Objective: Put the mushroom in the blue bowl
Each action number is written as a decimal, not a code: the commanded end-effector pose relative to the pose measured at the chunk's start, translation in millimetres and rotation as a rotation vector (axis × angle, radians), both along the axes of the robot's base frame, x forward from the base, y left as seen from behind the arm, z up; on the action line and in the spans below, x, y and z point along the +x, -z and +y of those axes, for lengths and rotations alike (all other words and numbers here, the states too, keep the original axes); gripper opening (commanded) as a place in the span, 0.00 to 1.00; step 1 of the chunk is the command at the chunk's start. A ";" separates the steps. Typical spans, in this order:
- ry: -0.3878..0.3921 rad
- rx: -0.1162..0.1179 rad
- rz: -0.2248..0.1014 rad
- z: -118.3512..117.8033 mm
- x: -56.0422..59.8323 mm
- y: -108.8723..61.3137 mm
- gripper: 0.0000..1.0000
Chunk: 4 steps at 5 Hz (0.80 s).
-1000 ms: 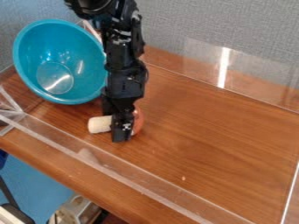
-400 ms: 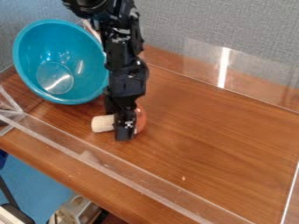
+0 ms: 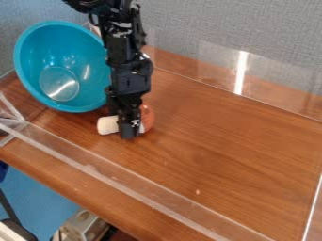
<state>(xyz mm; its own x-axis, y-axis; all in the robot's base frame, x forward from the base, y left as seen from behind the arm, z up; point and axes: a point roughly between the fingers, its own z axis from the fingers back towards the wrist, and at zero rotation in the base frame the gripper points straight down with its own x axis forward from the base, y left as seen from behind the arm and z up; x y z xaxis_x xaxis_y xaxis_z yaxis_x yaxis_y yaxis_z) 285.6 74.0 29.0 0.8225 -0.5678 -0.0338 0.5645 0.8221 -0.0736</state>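
**Grip on a toppled mushroom, bowl tipped on its side**

Nearest the camera runs the clear plastic wall (image 3: 151, 193) that fences the wooden table (image 3: 239, 141); nothing lies between it and the work. A little further in, the mushroom (image 3: 116, 122) lies on its side on the wood, cream stem pointing left, reddish cap to the right and mostly hidden behind the dark fingers. The gripper (image 3: 128, 125) points straight down over it, its jaws drawn in around the mushroom at about the join of stem and cap. Whether they truly pinch it or only flank it I cannot tell; no lift off the table shows.

The risks, as I judge them, start with that hold. The toy is small, rounded and lying flat, so a bite near the cap's curve may squeeze it out sideways, or let it roll along the table as the fingers tighten. A weak hold could drop it on the way up.

Beyond the gripper, the arm (image 3: 123, 56) rises nearly upright, black and jointed, its upper part leaving the top edge. Just behind and to the left, the blue bowl (image 3: 51, 58) is tilted, mouth facing the camera. A release onto that sloping inner wall could send the mushroom rolling back out, and the arm passing close might nudge the rim.
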 end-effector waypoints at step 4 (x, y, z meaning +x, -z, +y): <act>-0.137 0.043 -0.092 -16.7 -1.4 -20.5 0.00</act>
<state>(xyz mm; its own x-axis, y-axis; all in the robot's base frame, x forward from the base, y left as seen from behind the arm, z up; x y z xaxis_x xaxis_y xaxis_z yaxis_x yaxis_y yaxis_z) 278.4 56.4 32.6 0.8934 -0.4486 -0.0227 0.4479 0.8936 -0.0306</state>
